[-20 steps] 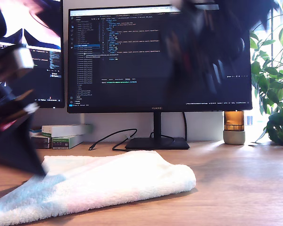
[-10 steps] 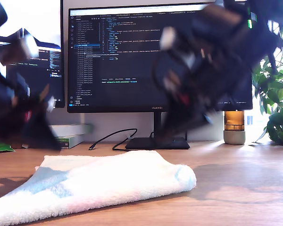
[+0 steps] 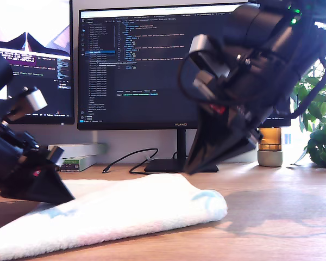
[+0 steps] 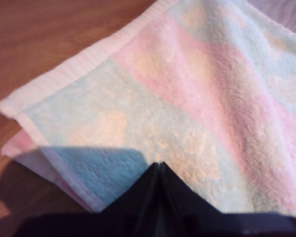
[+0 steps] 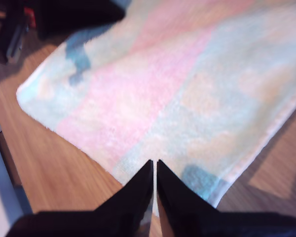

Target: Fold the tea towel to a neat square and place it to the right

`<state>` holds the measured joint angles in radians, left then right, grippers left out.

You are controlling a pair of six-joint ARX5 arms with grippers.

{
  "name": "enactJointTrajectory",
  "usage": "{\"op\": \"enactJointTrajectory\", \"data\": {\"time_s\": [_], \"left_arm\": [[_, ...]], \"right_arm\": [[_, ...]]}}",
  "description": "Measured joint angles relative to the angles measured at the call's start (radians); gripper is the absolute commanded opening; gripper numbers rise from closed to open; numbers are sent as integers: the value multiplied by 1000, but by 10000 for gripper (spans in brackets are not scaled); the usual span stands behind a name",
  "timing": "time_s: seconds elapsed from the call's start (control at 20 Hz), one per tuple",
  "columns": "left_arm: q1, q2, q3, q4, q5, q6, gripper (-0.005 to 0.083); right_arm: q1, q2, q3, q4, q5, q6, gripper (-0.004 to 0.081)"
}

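The fluffy pale terry tea towel (image 3: 114,215) lies folded on the brown wooden desk (image 3: 282,217), toward its front edge on the exterior view's left. Exterior view washes it out whitish; my wrist views show its pink, mint and cream patches plus the ribbed pink edge band (image 4: 84,61). My first gripper (image 4: 159,165) has black jaws pressed together, nothing between them, tip over the towel near a layered corner. My second gripper (image 5: 154,163) shows jaws narrowed to a thin slit, empty, tip over the towel's edge where it meets bare desk. Which arm is which in the exterior view, I cannot tell: one black arm (image 3: 27,174) sits low on the towel's end at that view's left, another (image 3: 244,87) hangs above its rounded fold. Only the exterior view shows the dark monitor (image 3: 152,65) behind.
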<state>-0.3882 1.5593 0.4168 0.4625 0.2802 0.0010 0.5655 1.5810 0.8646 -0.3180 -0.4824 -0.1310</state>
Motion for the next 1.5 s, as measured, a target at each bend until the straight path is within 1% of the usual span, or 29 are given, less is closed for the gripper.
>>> {"op": "enactJointTrajectory", "data": {"time_s": [0.2, 0.25, 0.35, 0.5, 0.65, 0.8, 0.9, 1.0, 1.15, 1.3, 1.4, 1.5], "left_arm": [[11, 16, 0, 28, 6, 3, -21], [13, 16, 0, 28, 6, 5, -21], [22, 20, 0, 31, 7, 13, -21], [31, 20, 2, 24, 5, 30, -21], [34, 20, 8, 15, -11, 68, -21], [34, 20, 9, 15, -29, 79, -21], [37, 20, 11, 14, -33, 80, -21], [42, 20, 11, 19, -13, 80, -21], [51, 25, 11, 24, 77, 51, -21], [55, 29, 11, 31, 166, 8, -21], [55, 26, 11, 31, 192, 2, -21], [55, -4, 11, 18, 193, 2, -21]], "right_arm": [[0, 106, 0, -10, 46, 0, -12], [-1, 108, 2, -12, 57, 0, -12], [6, 99, 5, -28, 105, 0, -12], [11, 98, 24, -81, 149, -10, -12], [11, 92, 31, -122, 166, -24, -12], [11, 87, 35, -150, 180, -24, -12], [11, 87, 37, -164, 178, -24, -12], [11, 86, 37, -163, 174, -24, -12], [9, 87, 37, -159, 137, -13, -12], [5, 92, 31, -164, 73, 1, -12], [6, 94, 28, -163, 46, 5, -12], [6, 95, 28, -170, 24, 22, -12]]}}
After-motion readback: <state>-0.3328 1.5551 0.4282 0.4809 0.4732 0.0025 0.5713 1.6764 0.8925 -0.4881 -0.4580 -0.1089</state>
